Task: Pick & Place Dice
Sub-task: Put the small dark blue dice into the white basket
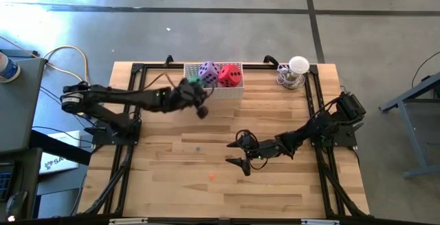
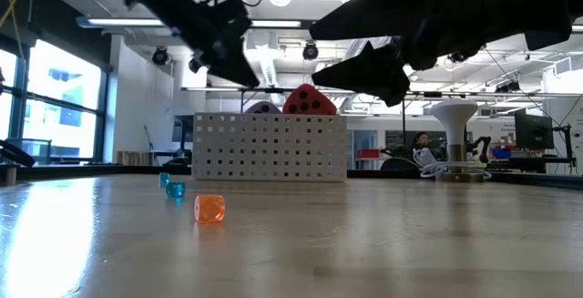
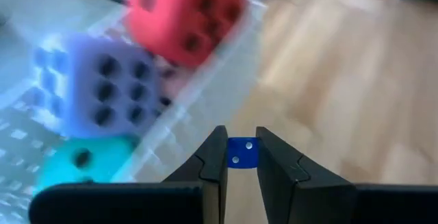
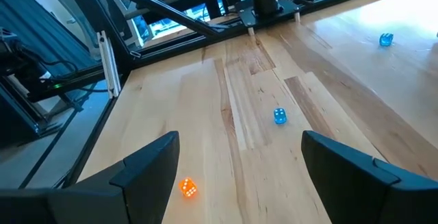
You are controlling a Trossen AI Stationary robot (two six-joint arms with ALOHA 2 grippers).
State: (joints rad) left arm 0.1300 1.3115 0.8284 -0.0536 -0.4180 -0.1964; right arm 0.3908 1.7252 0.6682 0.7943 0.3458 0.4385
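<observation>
left jaws (image 3: 239, 157): mine, pinching a small blue die (image 3: 241, 151) between the tips; nearly pressed together, only the little cube keeps them apart.
why held: judging by position, I'm carrying it toward the white basket (image 1: 227, 91), which sits at top centre of the high view; my left arm reaches across just left of it.
left jaws position: at the basket's lower-left corner in the high view, raised off the tabletop (image 1: 275, 184) (the low view shows the arm dark, above the basket wall).
basket contents: red die (image 1: 231, 76) on the right, purple die (image 1: 208, 72) left of it, green die (image 3: 85, 161) at the lower left of the left wrist view, touching the purple one; a pink patch shows between purple and red (probably the pink die, too hidden to be sure).
task dice: the big soft cubes I can see sit inside the basket, red one riding highest, poking over the rim in the low view.
right jaws (image 4: 239, 169): spread wide, holding nothing, hovering low over the middle of the tabletop.
loose bits: small orange die (image 4: 188, 188) and a second blue die (image 4: 280, 116) on the wood near my right jaws, a third blue one (image 4: 386, 40) farther off.
other: a white lamp-like stand (image 1: 298, 68) right of the basket.
</observation>
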